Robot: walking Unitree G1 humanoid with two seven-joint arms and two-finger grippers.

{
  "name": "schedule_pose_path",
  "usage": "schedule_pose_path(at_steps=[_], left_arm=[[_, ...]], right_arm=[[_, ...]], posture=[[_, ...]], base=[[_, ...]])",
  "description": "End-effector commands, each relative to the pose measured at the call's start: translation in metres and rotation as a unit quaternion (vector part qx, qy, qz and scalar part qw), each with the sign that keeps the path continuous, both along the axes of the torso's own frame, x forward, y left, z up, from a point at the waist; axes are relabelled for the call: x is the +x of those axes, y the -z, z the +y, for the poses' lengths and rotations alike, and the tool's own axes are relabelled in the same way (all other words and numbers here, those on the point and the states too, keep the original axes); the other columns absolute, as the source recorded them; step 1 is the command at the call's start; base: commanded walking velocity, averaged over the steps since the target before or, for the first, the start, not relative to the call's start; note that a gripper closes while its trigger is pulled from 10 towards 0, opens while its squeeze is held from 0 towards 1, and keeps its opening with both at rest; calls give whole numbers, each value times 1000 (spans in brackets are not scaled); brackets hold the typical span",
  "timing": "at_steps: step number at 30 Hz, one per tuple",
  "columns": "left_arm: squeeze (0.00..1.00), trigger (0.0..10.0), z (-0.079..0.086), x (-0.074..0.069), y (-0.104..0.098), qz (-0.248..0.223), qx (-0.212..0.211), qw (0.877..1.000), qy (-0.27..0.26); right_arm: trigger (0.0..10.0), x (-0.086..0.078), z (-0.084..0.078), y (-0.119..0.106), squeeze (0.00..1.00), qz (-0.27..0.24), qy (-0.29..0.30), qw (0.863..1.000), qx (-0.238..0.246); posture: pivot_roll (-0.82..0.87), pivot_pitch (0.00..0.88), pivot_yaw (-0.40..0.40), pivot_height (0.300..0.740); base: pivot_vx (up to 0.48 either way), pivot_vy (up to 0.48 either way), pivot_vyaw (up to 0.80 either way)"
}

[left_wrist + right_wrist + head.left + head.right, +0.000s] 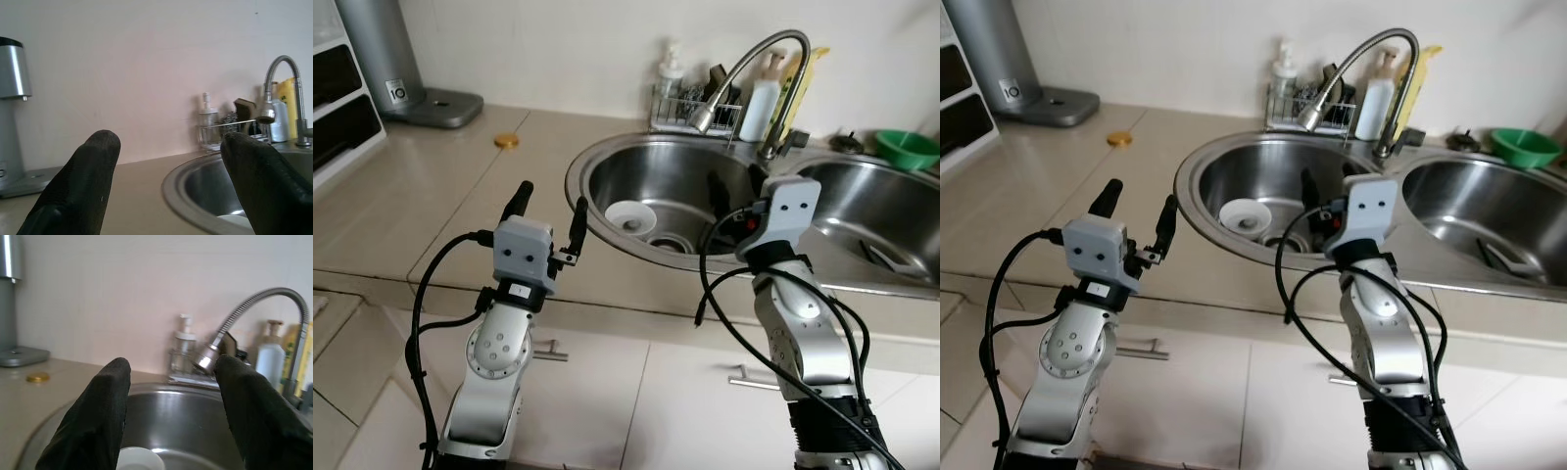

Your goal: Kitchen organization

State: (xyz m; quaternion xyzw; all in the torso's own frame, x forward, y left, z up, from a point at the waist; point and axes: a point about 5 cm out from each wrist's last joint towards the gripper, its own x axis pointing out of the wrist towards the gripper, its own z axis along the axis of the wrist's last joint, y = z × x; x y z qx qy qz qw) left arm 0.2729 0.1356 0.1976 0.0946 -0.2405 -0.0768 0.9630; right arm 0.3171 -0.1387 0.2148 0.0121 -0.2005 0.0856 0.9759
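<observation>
Both arms are up in front of the sink (607, 162). Left end effector (550, 208) hovers over the beige surface (440, 186), fingers spread apart and empty. Right end effector (736, 186) sits above the basin's front rim, fingers apart too. A white bowl (630, 215) lies inside the basin, under the faucet (744, 69).

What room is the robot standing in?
A home kitchen, most likely: a steel double sink with a bendy faucet, a wire rack of soap bottles behind it, and a beige countertop.
</observation>
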Motion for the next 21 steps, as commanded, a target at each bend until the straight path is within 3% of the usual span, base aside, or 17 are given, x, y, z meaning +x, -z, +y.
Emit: schedule_pose_path(at_steps=[1, 12, 21], left_arm=[[0, 10000, 4, -2, -1, -6, 5, 1000, -5], [0, 10000, 3, -4, 4, -5, 11, 1000, -2], [0, 10000, 1, -4, 14, 14, 34, 999, 1]], right_arm=[[10000, -3, 10, -6, 0, -12, -14, 1000, -6], [10000, -11, 9, 4, 0, -4, -14, 1000, -26], [10000, -18, 1, 12, 0, 5, 13, 999, -34]], posture=[[50, 0, -63, 740], [41, 0, -62, 740], [34, 0, -60, 740]], base=[[0, 0, 0], [0, 0, 0], [0, 0, -800]])
